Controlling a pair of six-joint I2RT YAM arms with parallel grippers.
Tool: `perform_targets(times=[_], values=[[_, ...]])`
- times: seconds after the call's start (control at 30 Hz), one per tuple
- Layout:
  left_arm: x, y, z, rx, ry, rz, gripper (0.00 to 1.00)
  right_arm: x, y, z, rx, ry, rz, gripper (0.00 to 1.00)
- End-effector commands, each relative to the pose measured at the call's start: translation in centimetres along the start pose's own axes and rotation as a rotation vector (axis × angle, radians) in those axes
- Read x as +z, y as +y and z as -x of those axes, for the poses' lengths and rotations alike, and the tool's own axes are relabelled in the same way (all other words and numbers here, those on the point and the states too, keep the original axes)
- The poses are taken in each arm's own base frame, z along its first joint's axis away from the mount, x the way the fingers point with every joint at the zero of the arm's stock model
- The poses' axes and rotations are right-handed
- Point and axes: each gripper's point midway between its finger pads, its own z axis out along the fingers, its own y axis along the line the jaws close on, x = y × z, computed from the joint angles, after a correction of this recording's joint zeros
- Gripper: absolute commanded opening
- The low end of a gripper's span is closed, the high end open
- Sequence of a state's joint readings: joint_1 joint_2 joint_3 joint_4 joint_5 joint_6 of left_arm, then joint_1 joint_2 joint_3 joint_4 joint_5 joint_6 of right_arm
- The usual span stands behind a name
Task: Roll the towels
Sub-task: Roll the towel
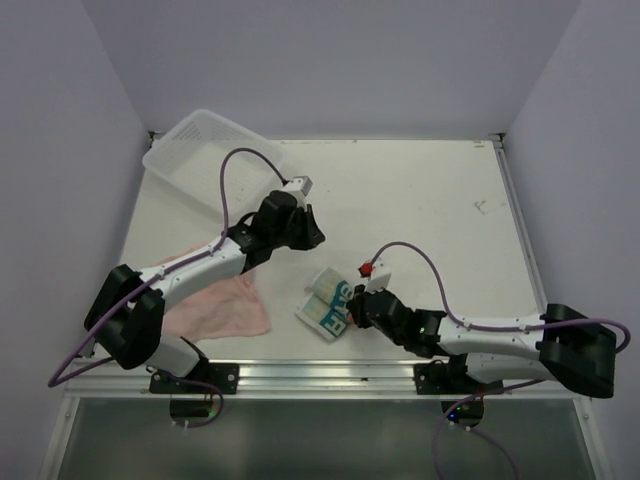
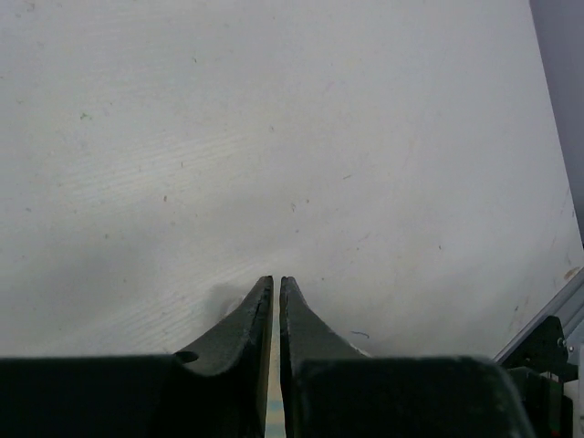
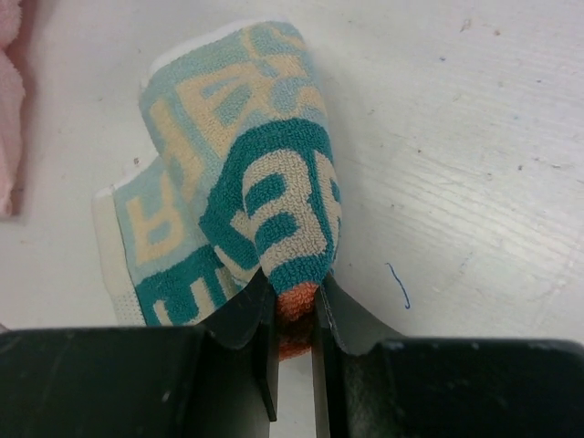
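Pink towel (image 1: 225, 312) lies flat at the worktop's (image 1: 420, 200) near-left corner, part hidden under your left arm (image 1: 190, 265). Printed towel (image 3: 246, 164) sits mid near edge, its long axis running straight away from your right gripper (image 3: 295, 310), which is pinching its orange hem (image 3: 297, 301), possibly through two layers. Left gripper (image 2: 276, 283) is almost closed and empty, farther off.

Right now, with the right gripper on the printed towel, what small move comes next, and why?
Probably carry the pinched orange edge a little farther over the towel. The right gripper is shut on that edge; the cloth is curled over only partly, one flat part on the table. The left gripper is shut, holding nothing.
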State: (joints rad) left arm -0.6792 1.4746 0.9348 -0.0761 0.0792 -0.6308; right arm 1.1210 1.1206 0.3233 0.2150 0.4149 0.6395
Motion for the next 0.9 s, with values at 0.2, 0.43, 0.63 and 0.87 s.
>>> perform_targets(times=[0.2, 0.43, 0.63, 0.87], values=[[-1.1, -1.2, 1.5, 0.025, -0.02, -0.039, 0.1, -1.0, -0.8, 3.1, -0.223, -0.237, -0.335, 0.0], [-1.6, -1.5, 0.9, 0.015, -0.011, -0.063, 0.1, -0.1, 1.6, 1.2, -0.428, -0.23, -0.429, 0.0], [-2.0, -1.8, -1.1, -0.016, 0.012, -0.11, 0.1, -0.2, 4.1, -0.7, -0.68, -0.23, -0.513, 0.0], [-2.0, -2.8, -5.0, -0.023, 0.06, -0.151, 0.1, 0.2, 6.3, -2.6, -0.797, -0.215, -0.512, 0.0]])
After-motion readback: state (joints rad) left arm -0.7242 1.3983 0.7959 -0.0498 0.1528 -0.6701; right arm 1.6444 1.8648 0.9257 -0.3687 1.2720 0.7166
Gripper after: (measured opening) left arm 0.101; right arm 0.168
